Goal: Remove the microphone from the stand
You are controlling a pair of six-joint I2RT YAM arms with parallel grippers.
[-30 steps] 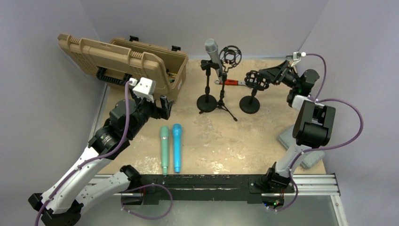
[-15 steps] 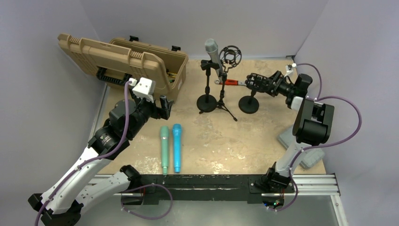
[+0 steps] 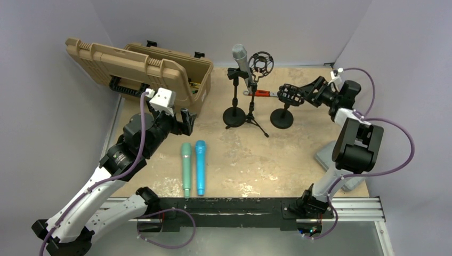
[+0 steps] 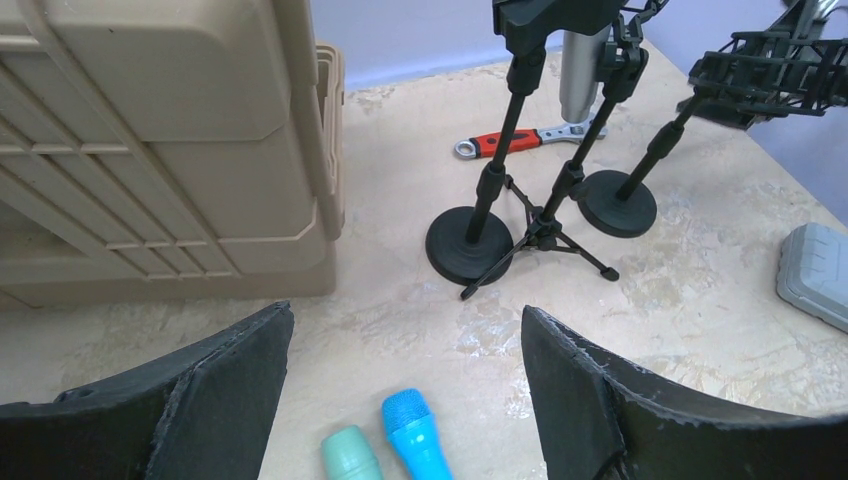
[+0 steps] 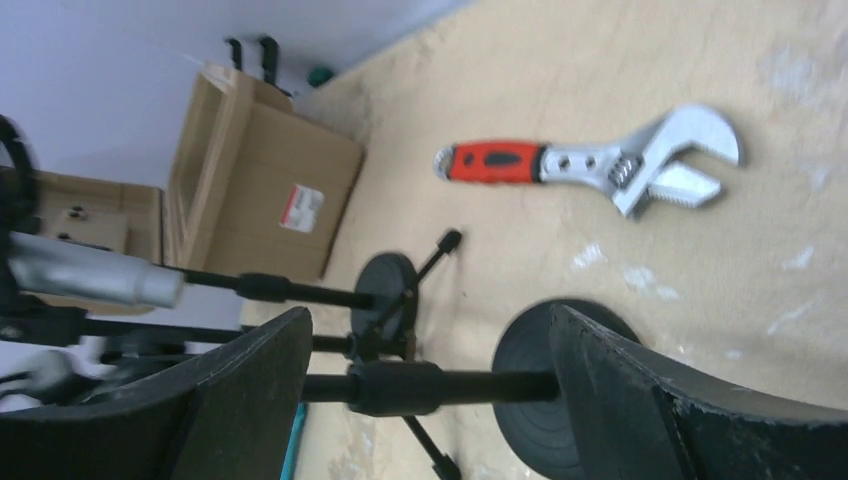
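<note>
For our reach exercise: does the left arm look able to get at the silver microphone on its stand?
Probably yes: the open left gripper faces the silver microphone, though with a black stand between them.

Three cameras are watching one table, each from its own place.
The top camera is looking steeply down from high behind the near edge and is taking in the whole table [image 3: 298,154]. The left wrist camera is looking low and forward from the near left toward the stands [image 4: 545,230] at middle distance. The right wrist camera, rolled sideways, is sitting very close to the rightmost stand [image 5: 560,385] and is facing left. All three are sharing the stands and the wrench [image 5: 590,165].
</note>
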